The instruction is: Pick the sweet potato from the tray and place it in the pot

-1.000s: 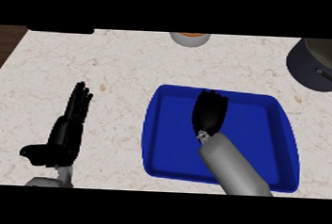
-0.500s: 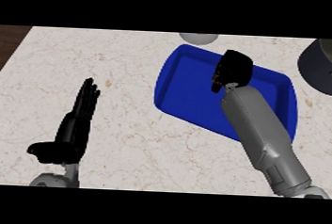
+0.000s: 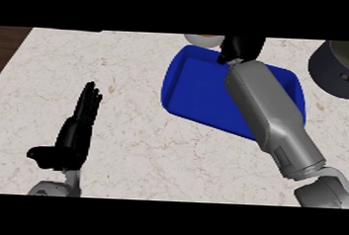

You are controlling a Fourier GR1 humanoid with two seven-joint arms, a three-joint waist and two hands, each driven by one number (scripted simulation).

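So the sweet potato isn't showing anywhere; the right hand (image 3: 241,48) is curling at the blue tray's (image 3: 197,91) far rim, further out than a second ago, so it's probably carrying it potward. The dark pot (image 3: 344,67) is sitting right of the tray, a small bowl-like thing (image 3: 202,39) is peeking in beside the hand, and the left hand (image 3: 76,127) is held open over the counter (image 3: 133,137).

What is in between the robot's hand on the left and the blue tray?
Nothing stands there. In the head view, only bare marble counter lies between the open left hand and the blue tray.
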